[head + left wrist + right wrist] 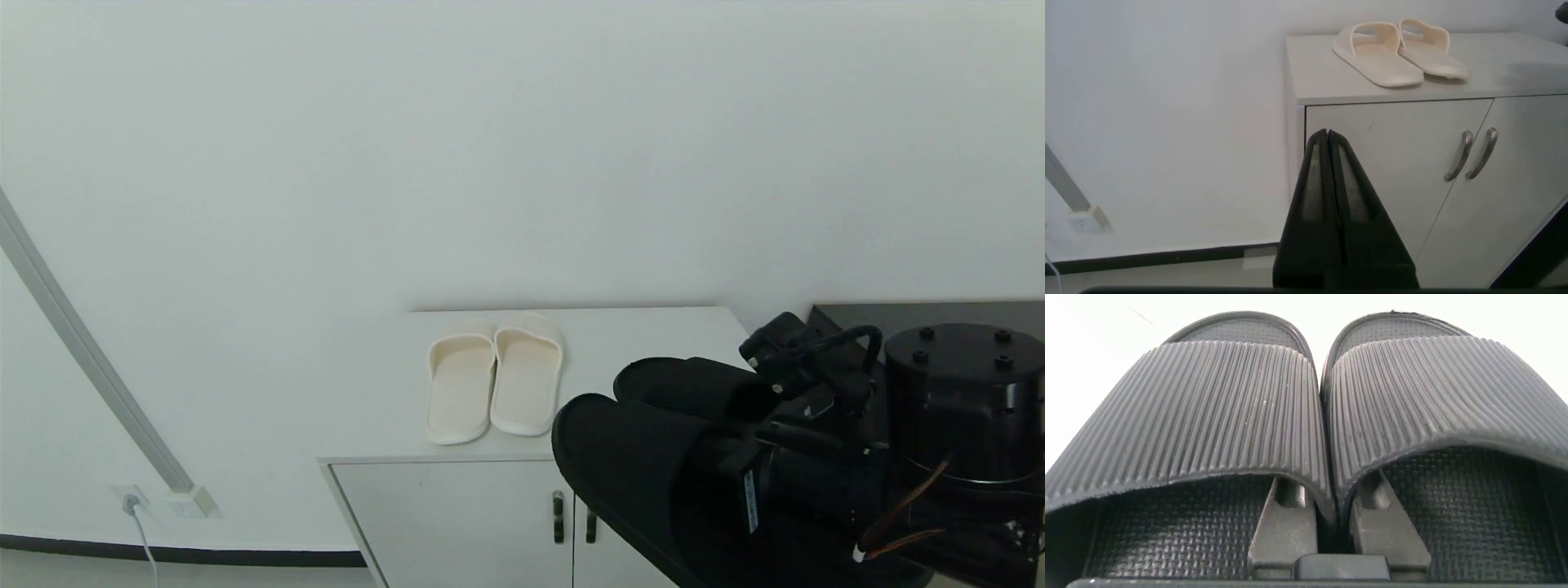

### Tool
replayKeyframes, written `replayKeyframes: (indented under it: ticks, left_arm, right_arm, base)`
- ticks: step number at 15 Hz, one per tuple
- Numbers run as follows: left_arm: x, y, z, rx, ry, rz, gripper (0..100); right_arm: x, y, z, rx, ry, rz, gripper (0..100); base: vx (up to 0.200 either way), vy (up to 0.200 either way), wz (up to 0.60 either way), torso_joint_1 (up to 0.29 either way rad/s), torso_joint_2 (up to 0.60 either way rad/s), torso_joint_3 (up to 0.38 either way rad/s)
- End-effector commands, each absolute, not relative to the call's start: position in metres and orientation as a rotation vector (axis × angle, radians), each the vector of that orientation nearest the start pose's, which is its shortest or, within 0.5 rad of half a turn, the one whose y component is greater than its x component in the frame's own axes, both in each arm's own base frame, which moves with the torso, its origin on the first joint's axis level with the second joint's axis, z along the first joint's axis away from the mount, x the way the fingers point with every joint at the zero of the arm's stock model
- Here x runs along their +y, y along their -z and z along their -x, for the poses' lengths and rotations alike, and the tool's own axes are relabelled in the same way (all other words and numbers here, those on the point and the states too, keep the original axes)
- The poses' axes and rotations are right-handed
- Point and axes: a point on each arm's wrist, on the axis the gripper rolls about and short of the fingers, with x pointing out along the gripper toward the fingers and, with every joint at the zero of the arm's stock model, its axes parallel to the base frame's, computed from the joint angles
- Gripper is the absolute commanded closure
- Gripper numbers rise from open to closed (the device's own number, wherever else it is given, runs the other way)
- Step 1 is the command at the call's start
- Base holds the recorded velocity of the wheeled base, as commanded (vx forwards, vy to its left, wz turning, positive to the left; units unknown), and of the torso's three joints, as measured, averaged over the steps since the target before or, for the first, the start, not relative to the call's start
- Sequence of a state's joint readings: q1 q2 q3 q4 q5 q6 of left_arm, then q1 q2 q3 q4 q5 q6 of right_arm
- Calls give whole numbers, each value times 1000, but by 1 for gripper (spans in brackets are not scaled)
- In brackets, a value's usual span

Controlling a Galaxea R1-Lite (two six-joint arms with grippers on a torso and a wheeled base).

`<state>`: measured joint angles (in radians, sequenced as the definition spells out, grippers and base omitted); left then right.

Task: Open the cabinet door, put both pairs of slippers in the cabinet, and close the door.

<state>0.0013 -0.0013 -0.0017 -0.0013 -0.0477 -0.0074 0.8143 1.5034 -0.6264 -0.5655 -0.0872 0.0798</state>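
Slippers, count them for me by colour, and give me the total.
Cream slippers: 2, on the cabinet top
Black slippers: 2, held in the right gripper
Total: 4

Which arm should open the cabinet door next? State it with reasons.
Left. The left gripper is shut and empty, facing the closed white cabinet doors and their metal bar handles. The right gripper is clamped on the pair of black ribbed rubber slippers, so it is occupied.
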Motion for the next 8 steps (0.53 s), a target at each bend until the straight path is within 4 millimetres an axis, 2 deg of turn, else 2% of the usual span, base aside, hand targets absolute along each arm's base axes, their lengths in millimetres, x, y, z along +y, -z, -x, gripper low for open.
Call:
replayKeyframes:
  ticks: [1, 8]
  left_arm:
    - [-1, -76, 23, -3, 46, 8, 100]
    - [-1, -76, 23, -3, 46, 8, 100]
  right_arm:
    - [176, -184, -168, 306, -712, 59, 100]
    - [175, -180, -166, 318, -714, 65, 100]
  base:
    - [0, 0, 0, 0, 0, 0]
    - [-200, 0, 0, 0, 0, 0]
